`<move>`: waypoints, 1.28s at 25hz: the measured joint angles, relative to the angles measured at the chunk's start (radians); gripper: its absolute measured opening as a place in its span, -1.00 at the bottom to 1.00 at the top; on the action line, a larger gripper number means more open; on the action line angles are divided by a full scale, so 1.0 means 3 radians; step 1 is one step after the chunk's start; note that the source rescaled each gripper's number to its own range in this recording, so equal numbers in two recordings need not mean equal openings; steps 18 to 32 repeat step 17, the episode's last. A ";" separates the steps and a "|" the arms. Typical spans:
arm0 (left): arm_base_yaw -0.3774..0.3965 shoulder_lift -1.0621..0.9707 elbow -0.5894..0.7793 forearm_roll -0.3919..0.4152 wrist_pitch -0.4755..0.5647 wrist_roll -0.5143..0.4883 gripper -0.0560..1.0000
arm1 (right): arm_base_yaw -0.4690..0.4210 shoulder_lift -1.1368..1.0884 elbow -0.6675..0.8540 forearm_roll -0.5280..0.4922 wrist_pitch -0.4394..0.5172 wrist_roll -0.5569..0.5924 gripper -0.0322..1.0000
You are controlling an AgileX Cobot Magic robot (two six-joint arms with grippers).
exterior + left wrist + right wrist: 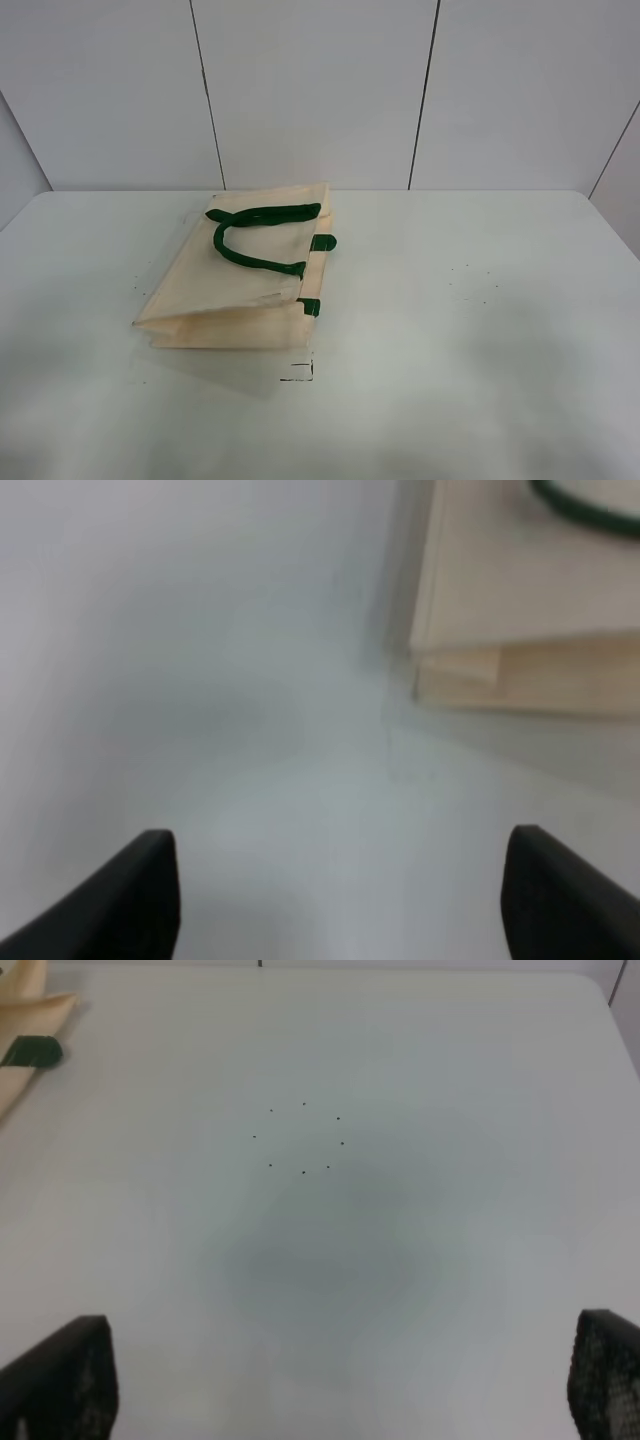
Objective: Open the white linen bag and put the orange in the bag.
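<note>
Both grippers, left and right, are hovering spread apart over the tabletop, flanking the white linen bag lying flat.

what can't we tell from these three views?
- Orange: in no view, so its place is unknown.
- White linen bag: lies flat in the exterior high view, so its inside is hidden. The left wrist view is blurred and cuts it off at the edge; the right wrist view shows only a corner.
- Left gripper and right gripper: only fingertips show, the rest cut off by the edge.
</note>
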 joint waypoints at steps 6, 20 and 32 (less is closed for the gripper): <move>0.0001 -0.0025 0.0016 -0.0046 0.0004 0.0000 0.69 | 0.0000 0.0000 0.0000 0.0000 0.0000 0.0000 1.00; 0.0001 -0.0025 0.0016 -0.0070 0.0004 0.0000 0.69 | 0.0000 0.0000 0.0000 0.0000 0.0000 0.0000 1.00; 0.0001 -0.0025 0.0016 -0.0070 0.0004 0.0000 0.69 | 0.0000 0.0000 0.0000 0.0000 0.0000 0.0000 1.00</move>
